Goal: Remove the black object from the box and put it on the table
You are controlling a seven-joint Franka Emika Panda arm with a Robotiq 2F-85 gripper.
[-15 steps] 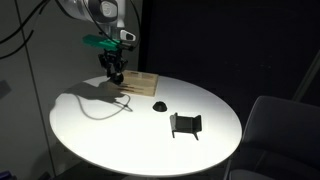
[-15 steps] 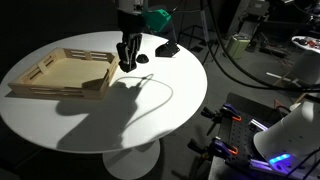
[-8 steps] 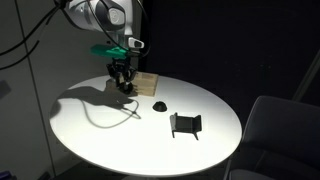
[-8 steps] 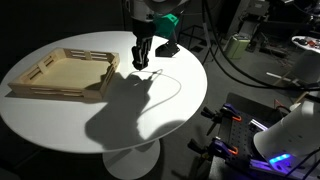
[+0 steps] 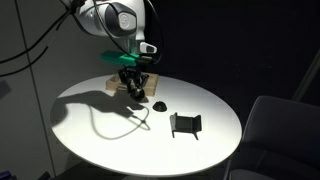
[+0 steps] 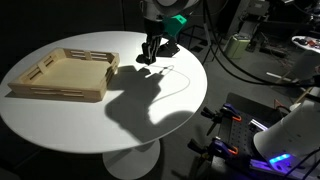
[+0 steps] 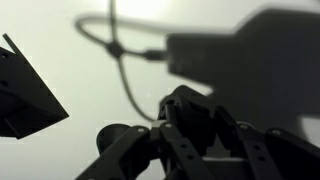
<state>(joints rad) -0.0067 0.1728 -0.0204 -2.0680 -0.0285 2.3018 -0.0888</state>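
My gripper point(image 5: 131, 88) is shut on the black object point(image 7: 188, 112), a chunky dark lump that fills the space between the jaws in the wrist view. It hangs just above the white table point(image 5: 100, 125), past the near end of the pale wooden box point(image 6: 60, 76). The gripper also shows in an exterior view point(image 6: 148, 58), well clear of the box rim. The box is partly hidden behind the gripper in an exterior view point(image 5: 110, 85). The box looks empty.
A flat black dome point(image 5: 159, 105) lies on the table close beside the gripper. A black bracket-like stand point(image 5: 185, 124) point(image 6: 170, 47) stands further along, and shows behind the gripper and at the left edge of the wrist view point(image 7: 25, 90). A grey chair point(image 5: 275, 130) stands beside the table.
The gripper has moved away from the box, out over the table towards the dome and the stand, with the black object in it.
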